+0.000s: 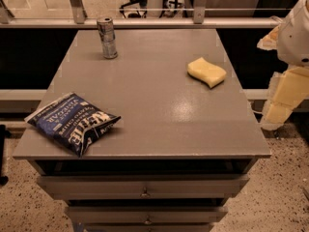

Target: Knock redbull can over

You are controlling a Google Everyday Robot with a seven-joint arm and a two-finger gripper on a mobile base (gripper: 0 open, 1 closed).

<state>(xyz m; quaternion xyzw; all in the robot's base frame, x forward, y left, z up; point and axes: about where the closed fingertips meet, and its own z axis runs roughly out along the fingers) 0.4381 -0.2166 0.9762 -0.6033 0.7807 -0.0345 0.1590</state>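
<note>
The redbull can (106, 37) stands upright near the far left corner of the grey table (164, 105). It is slim and silver with dark panels and a shiny top. My gripper (282, 100) hangs off the right side of the table, below the white arm (295, 33), at about the table's middle depth. It is far from the can, touches nothing and holds nothing that I can see.
A yellow sponge (206, 72) lies at the right of the table, between the gripper and the can's side. A blue chip bag (72, 122) lies at the front left corner. Drawers (145, 185) sit under the tabletop. A railing (145, 22) runs behind the table.
</note>
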